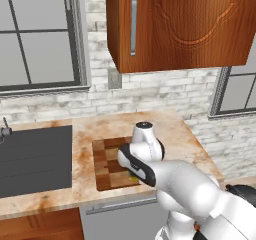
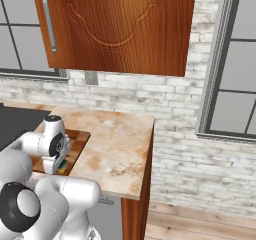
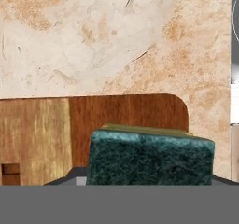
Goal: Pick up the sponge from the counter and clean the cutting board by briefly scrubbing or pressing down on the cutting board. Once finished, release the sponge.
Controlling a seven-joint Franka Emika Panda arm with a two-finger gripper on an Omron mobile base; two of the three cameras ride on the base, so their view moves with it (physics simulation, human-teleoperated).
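The sponge (image 3: 149, 155), yellow with a dark green top, sits between my dark fingertips low in the hand view, over the near rounded corner of the cutting board (image 3: 42, 134). My gripper (image 3: 147, 181) is shut on the sponge. From the right base camera the sponge (image 2: 63, 168) peeks out yellow and green under the hand, at the board's (image 2: 77, 139) front edge. In the left base view the arm covers much of the checkered cutting board (image 1: 106, 159), and a sliver of sponge (image 1: 133, 176) shows below the wrist. The mottled counter (image 1: 175, 134) lies all around.
A dark sink basin (image 1: 35, 159) lies left of the board. A wooden wall cabinet (image 1: 185, 24) hangs above the counter. The counter (image 2: 125, 139) ends at its right edge (image 2: 150, 154), with floor beyond. A brick wall and windows stand behind.
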